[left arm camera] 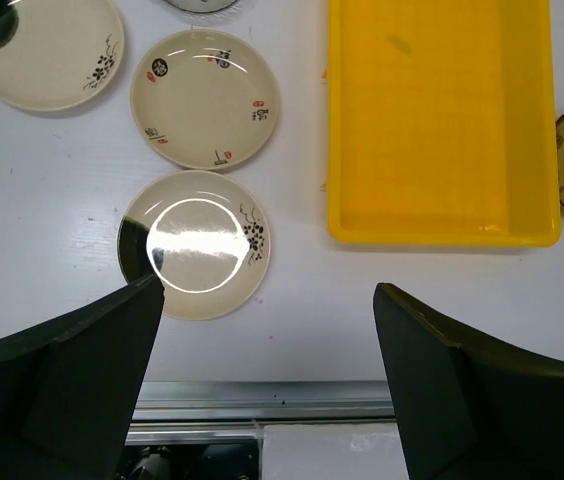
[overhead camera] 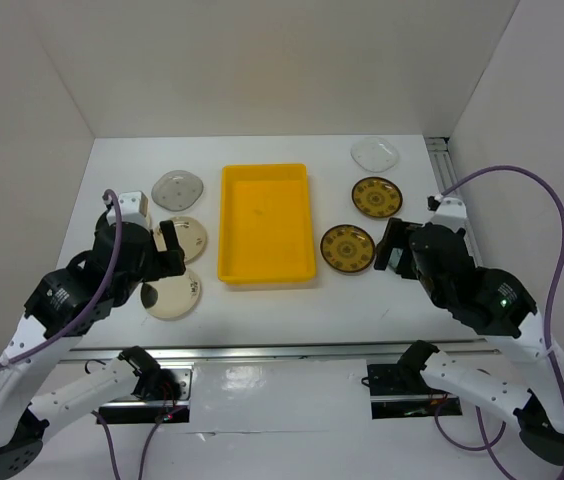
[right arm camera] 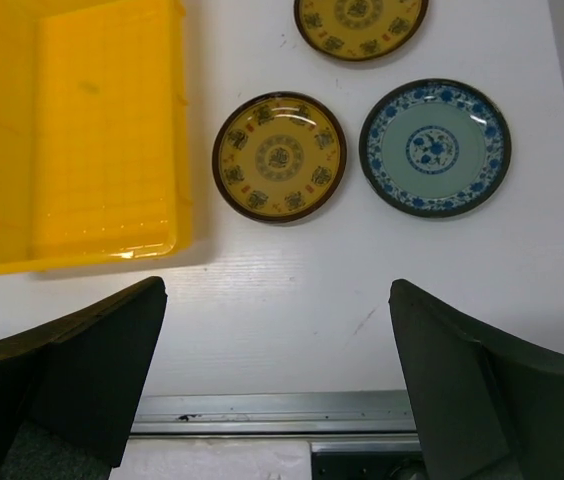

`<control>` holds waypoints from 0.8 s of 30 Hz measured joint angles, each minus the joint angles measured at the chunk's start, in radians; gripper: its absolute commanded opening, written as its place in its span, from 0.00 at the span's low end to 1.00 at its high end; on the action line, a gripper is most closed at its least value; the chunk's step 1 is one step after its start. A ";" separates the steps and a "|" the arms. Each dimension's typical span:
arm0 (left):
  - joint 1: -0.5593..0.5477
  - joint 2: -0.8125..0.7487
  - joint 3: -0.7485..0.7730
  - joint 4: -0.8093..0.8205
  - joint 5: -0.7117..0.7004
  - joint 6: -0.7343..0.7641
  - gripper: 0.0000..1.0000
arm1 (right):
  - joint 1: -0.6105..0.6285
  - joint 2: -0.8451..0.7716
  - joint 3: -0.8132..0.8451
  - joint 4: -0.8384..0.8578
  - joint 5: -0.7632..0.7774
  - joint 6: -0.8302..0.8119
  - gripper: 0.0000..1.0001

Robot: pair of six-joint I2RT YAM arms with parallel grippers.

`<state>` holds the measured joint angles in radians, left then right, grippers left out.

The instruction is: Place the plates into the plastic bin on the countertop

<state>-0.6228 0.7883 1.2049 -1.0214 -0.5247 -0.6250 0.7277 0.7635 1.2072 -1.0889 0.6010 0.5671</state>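
The yellow bin (overhead camera: 267, 222) stands empty in the middle of the white countertop (overhead camera: 292, 305). Left of it lie a grey speckled plate (overhead camera: 179, 188), a cream plate (overhead camera: 192, 235) and a cream plate with a dark patch (overhead camera: 172, 293). The left wrist view shows that patch plate (left arm camera: 194, 245), the cream plate (left arm camera: 205, 98) and another cream patch plate (left arm camera: 47, 50). Right of the bin lie a clear plate (overhead camera: 376, 153) and two dark brown gold plates (overhead camera: 376, 197) (overhead camera: 347, 247). My left gripper (overhead camera: 167, 250) is open and empty above the cream plates. My right gripper (overhead camera: 390, 247) is open and empty beside the near brown plate (right arm camera: 279, 156).
A blue-patterned plate (right arm camera: 435, 147) lies right of the near brown plate; my right arm hides it in the top view. White walls close in the back and both sides. A metal rail (overhead camera: 282, 350) runs along the near edge, and another rail (overhead camera: 440, 160) along the right wall.
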 measured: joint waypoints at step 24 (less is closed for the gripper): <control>0.000 -0.064 -0.246 0.205 0.250 0.004 1.00 | -0.229 0.161 -0.885 0.872 -0.225 0.308 0.91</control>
<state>-0.6228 0.7246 0.9588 -0.8162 -0.2749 -0.6212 0.4984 0.9249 0.3225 -0.2165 0.3756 0.8753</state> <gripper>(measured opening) 0.995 0.931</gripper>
